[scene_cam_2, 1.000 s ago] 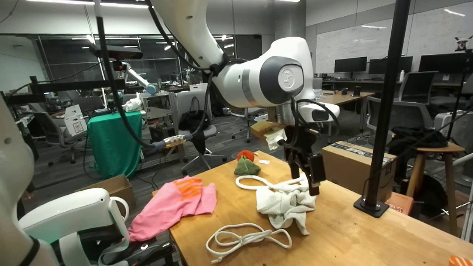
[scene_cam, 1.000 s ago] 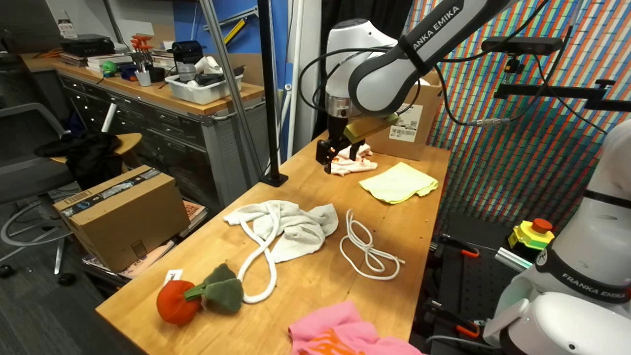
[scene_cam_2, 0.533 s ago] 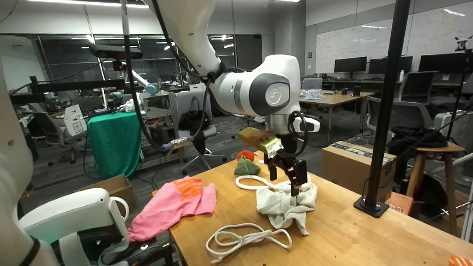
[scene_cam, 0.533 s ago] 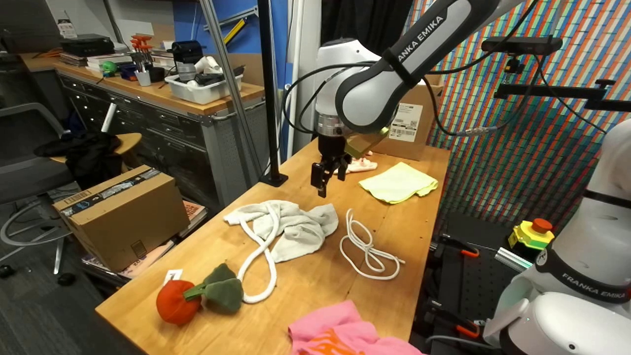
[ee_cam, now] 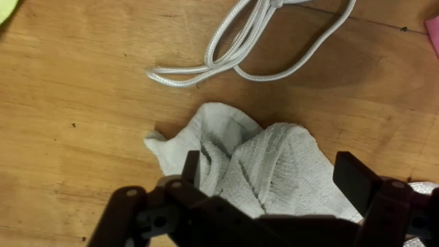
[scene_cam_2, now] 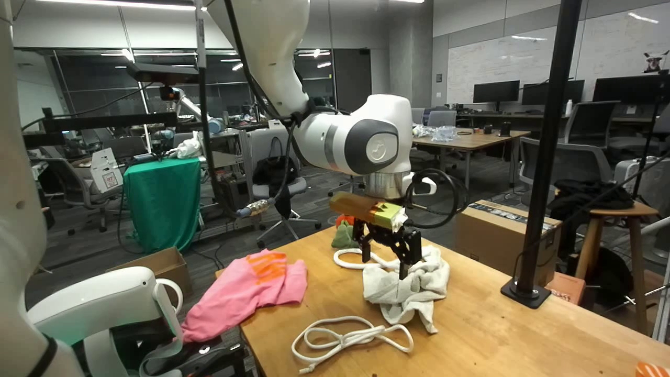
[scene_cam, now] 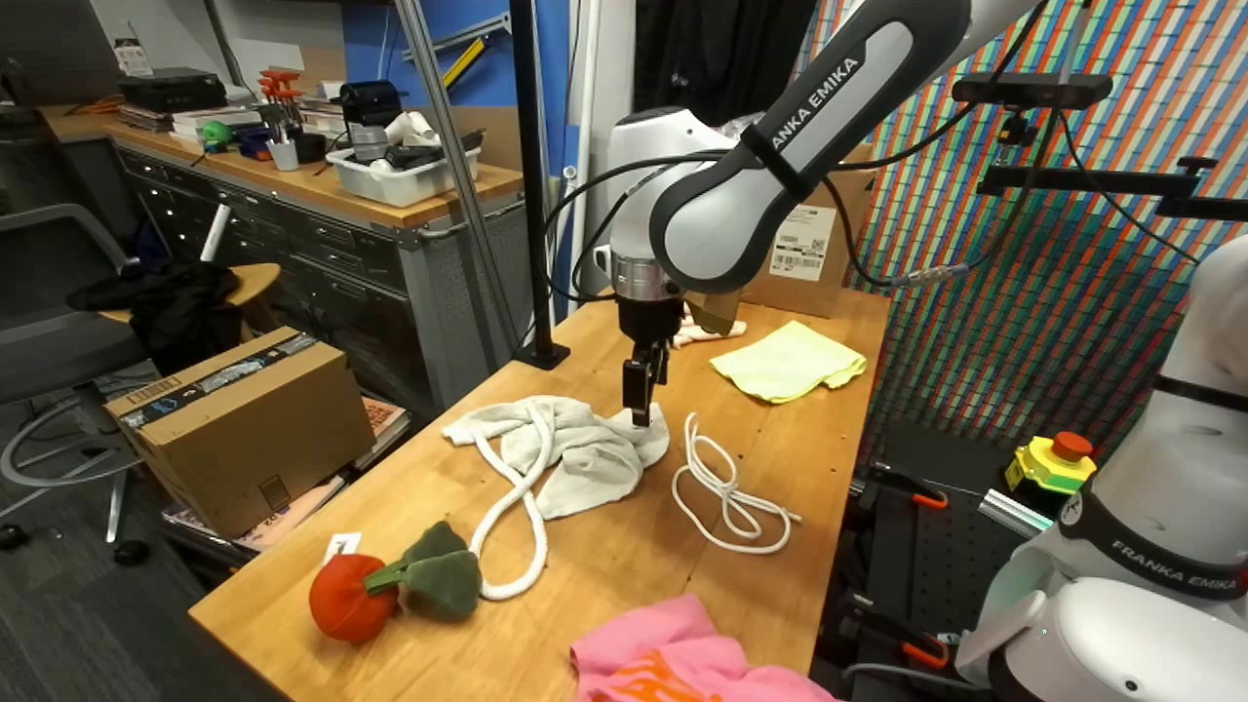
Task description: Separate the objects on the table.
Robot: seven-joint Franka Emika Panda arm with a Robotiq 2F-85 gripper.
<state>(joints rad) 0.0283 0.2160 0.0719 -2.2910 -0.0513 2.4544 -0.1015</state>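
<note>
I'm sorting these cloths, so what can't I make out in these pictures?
Wrist view: white rag, lower part hidden by the claw.
Wrist view: yellow cloth, mostly cut off by the top left corner.
In an exterior view: pink cloth, cut off by the bottom edge.
In an exterior view: orange-and-white patch, cut off by the bottom right corner; unidentifiable.

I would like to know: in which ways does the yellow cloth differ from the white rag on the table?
Colour: the yellow cloth is light yellow, the rag off-white.
Pose: the yellow cloth lies fairly flat, while the rag is crumpled.
Contact: the thick rope crosses over the rag, but no rope lies on the yellow cloth.
Both lie on the table.
</note>
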